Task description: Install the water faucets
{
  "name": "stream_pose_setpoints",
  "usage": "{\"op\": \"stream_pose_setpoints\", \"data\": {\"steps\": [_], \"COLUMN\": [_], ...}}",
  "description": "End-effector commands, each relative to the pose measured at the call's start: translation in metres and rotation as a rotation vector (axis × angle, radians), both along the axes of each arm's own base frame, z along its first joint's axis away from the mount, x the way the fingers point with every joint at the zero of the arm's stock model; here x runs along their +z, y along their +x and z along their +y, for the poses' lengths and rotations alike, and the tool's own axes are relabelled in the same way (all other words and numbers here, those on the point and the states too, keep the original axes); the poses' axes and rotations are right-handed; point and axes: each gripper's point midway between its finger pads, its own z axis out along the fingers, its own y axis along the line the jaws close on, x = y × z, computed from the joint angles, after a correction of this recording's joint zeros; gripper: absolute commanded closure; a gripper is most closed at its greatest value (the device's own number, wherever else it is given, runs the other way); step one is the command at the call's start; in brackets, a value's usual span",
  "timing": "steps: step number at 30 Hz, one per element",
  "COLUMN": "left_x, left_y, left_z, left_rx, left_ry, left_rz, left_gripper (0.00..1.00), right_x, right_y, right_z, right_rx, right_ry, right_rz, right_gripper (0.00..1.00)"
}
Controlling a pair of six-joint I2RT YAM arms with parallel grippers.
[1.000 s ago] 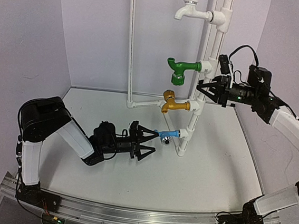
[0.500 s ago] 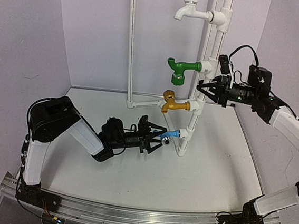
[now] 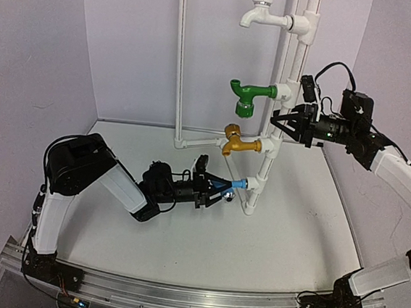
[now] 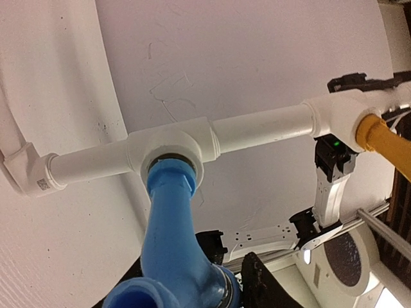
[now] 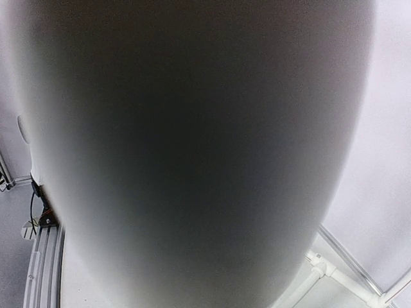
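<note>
- The left pincer (image 3: 220, 188) reaches in low over the white worktop (image 3: 183, 232). Its dark fingers (image 4: 258, 283) sit close on either side of the small sky-blue plastic tap with a silvery end (image 3: 237, 184), clamped on its head.
- In the left wrist view one finger lies against the tap's silvery collar.
- The sky-blue tap (image 4: 168, 231) sits with its threaded end in a white plastic tee fitting (image 4: 173, 149), the lowest one on the white upright pipe (image 3: 261, 168), just above the worktop.
- The right pincer (image 3: 276, 123) is open at that upright pipe, between the green plastic tap (image 3: 247, 96) and the gold plastic tap (image 3: 234, 139).
- The right wrist view is filled by the blurred pipe (image 5: 192, 154).
- A white tap (image 3: 259, 17) is mounted highest.
</note>
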Motion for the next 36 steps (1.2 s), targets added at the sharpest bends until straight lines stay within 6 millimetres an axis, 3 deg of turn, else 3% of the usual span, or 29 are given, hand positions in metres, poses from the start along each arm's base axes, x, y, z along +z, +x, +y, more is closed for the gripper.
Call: {"op": "stream_pose_setpoints", "data": {"steps": [1, 10, 25, 36], "left_x": [0.017, 0.004, -0.002, -0.009], "left_y": [-0.008, -0.001, 0.02, 0.022], "left_z": [-0.002, 0.001, 0.022, 0.014], "left_rx": [-0.019, 0.06, 0.259, 0.478], "left_ry": [-0.036, 0.137, 0.428, 0.605], "left_rz": [-0.224, -0.571, -1.482, -2.265], "left_gripper": [0.58, 0.73, 0.74, 0.74], "right_x": [-0.017, -0.016, -0.019, -0.024], "right_y": [-0.013, -0.014, -0.015, -0.015], "right_z": [-0.006, -0.006, -0.005, -0.004], "right_rx": [-0.022, -0.018, -0.007, 0.001], "right_ry": [-0.011, -0.009, -0.01, -0.012], "right_rz": [0.212, 0.212, 0.22, 0.24], "right_gripper": [1.0, 1.0, 1.0, 1.0]}}
